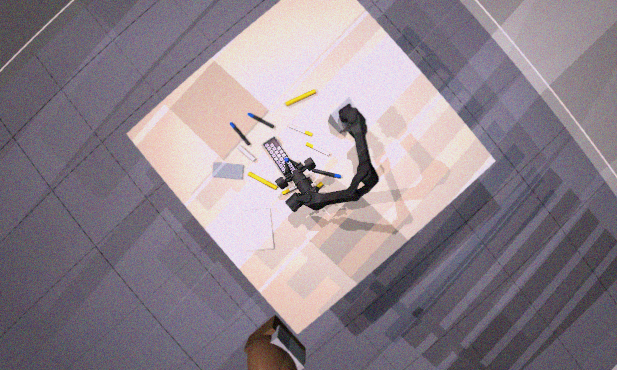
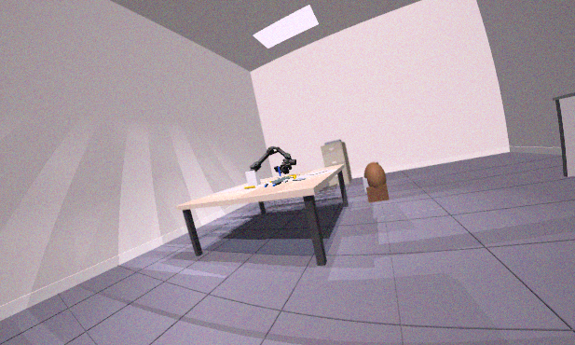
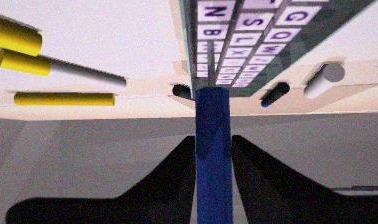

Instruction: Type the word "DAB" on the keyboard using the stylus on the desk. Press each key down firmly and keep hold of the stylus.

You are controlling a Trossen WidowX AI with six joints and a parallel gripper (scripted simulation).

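Observation:
The stylus (image 1: 286,160) (image 2: 280,171) (image 3: 213,125) has a thick blue body and a thin grey shaft. My gripper (image 1: 291,168) (image 3: 213,143) is shut on its blue body, and the shaft points away from the fingers. The keyboard (image 1: 277,148) (image 3: 312,41) lies under the stylus, dark with pale lettered keys. In the wrist view the stylus overlaps the lower edge of the keyboard, well below the B key (image 3: 210,31); whether it touches is not clear. The N key (image 3: 212,11) is beside it. S, L and G also read; I cannot make out D or A.
Yellow sticks (image 1: 301,97) (image 1: 262,180) (image 3: 65,99) lie around the keyboard. Black-and-blue pens (image 1: 240,133) (image 1: 261,120) (image 1: 327,173) lie near it. A white cylinder (image 3: 317,85) and a grey-blue pad (image 1: 228,171) are also on the table (image 1: 220,200) (image 2: 242,198).

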